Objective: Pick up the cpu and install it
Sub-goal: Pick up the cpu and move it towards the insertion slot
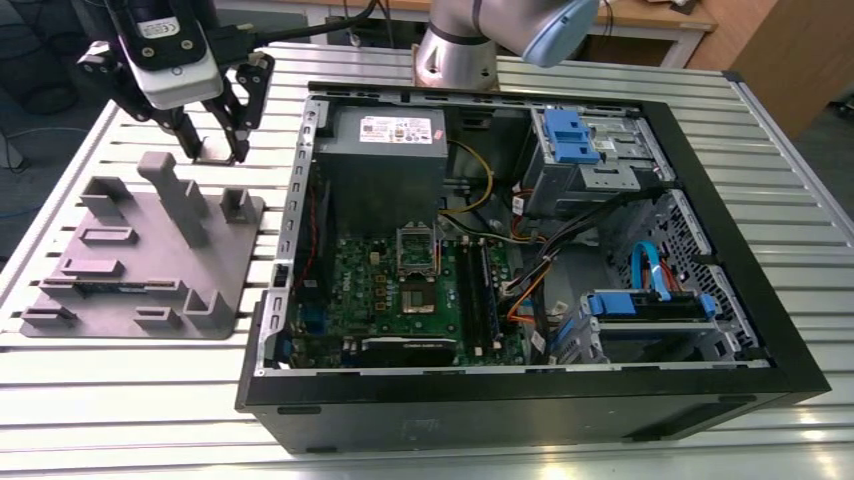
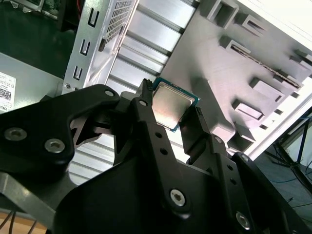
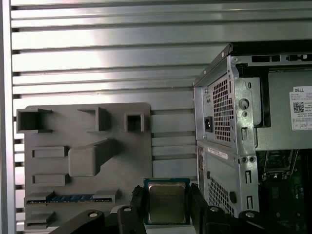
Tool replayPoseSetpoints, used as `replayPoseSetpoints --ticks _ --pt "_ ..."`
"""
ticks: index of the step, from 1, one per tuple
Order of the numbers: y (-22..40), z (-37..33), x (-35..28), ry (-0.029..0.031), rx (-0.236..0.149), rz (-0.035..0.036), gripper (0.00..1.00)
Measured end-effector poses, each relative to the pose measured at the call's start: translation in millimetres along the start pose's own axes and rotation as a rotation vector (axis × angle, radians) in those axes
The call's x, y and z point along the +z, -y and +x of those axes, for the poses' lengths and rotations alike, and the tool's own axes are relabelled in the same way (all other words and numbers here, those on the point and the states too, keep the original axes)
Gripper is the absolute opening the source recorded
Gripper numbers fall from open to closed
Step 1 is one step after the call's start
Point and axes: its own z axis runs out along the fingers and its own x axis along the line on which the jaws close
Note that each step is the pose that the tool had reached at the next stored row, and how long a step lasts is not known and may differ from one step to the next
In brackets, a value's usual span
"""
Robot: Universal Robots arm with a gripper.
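Hand [image 1: 218, 150] clamps cpu [image 3: 166, 202] by opposite edges, between tray [image 1: 134, 295] and case [image 1: 534, 405].

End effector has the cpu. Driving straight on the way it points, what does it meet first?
Probably the slatted table, in the gap between the grey tray and the computer case, with the cpu in the end effector touching first. The tray's edge sits close, so depth is uncertain.

Silvery green-edged cpu [image 3: 166, 202]; black claw [image 3: 166, 205]; grey tray [image 3: 131, 161].
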Motion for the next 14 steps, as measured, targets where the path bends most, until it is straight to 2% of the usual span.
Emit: replayPoseSetpoints --ticks 7,14 --pt "-0.3 -4.1 0.1 0.0 0.0 0.0 0.47" --pt "-0.8 -12.4 0.3 0.0 0.0 0.0 0.47"
